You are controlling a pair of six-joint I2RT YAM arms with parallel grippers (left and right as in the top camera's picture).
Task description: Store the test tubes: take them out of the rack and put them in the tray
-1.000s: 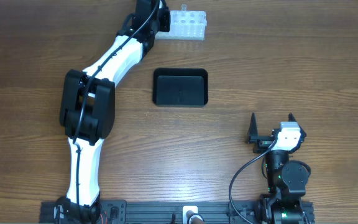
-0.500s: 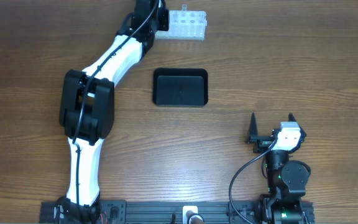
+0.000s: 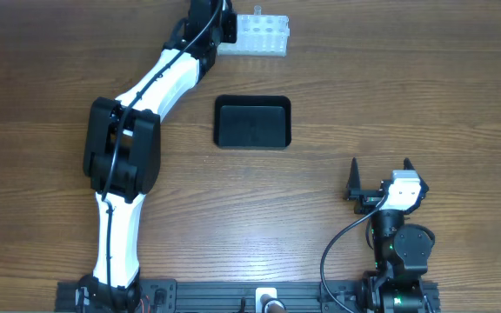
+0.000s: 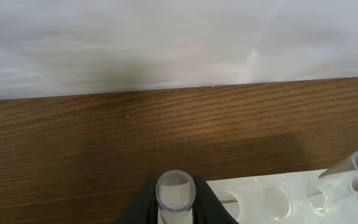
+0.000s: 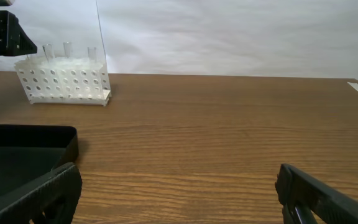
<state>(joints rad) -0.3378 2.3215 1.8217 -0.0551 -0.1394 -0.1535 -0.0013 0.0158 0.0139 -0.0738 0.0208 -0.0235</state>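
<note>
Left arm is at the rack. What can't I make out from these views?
1. Tube count in the rack: top view, the tubes are clear and too small, and the left arm covers one end.
2. Lower part of the test tube between the left gripper fingers: cut off by the left wrist view's edge, so its seating is unclear.
3. Tray floor: right wrist view, its own wall hides it.

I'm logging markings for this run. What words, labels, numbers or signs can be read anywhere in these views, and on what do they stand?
No text can be read in any view.
The white rack, the black tray, the test tube in the left gripper and the wooden table show no print.
The small white patch at the top view's bottom edge is too small to tell if it bears print.
</note>
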